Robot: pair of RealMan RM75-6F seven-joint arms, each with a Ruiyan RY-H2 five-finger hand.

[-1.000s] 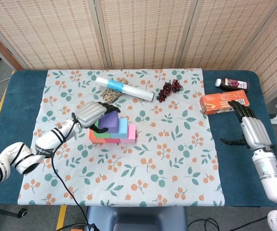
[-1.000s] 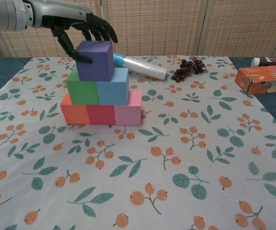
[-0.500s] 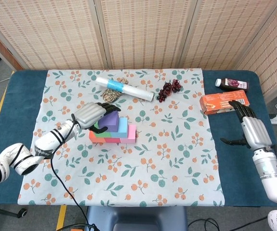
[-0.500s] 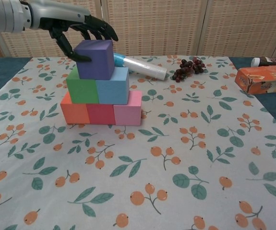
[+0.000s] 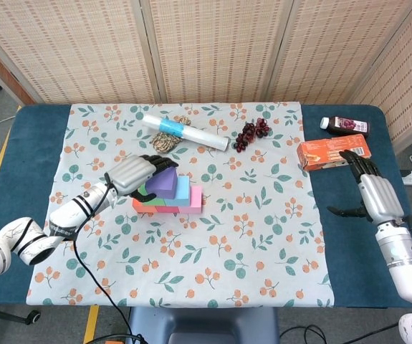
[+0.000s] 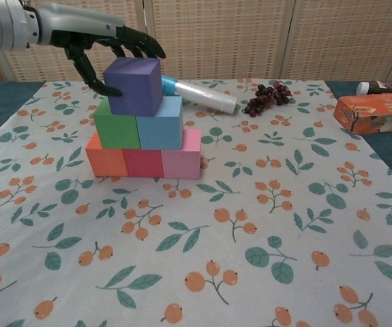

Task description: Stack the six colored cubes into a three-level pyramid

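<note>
Left hand (image 6: 103, 51): fingers now loosened and drawn slightly back toward nine o'clock of the purple cube (image 6: 134, 85), which sits unheld atop the pyramid (image 6: 143, 139); stacking appears complete.

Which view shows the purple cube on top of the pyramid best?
The chest view: the purple cube shows side-on, sitting on the green and blue cubes. In the head view it is small, seen from above, with the left hand beside it.

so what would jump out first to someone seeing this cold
The cube pyramid left of centre on the floral cloth: three cubes at the base, two above, a purple cube on top. The left hand hovers at that top cube, its dark fingers arched over it.
</note>
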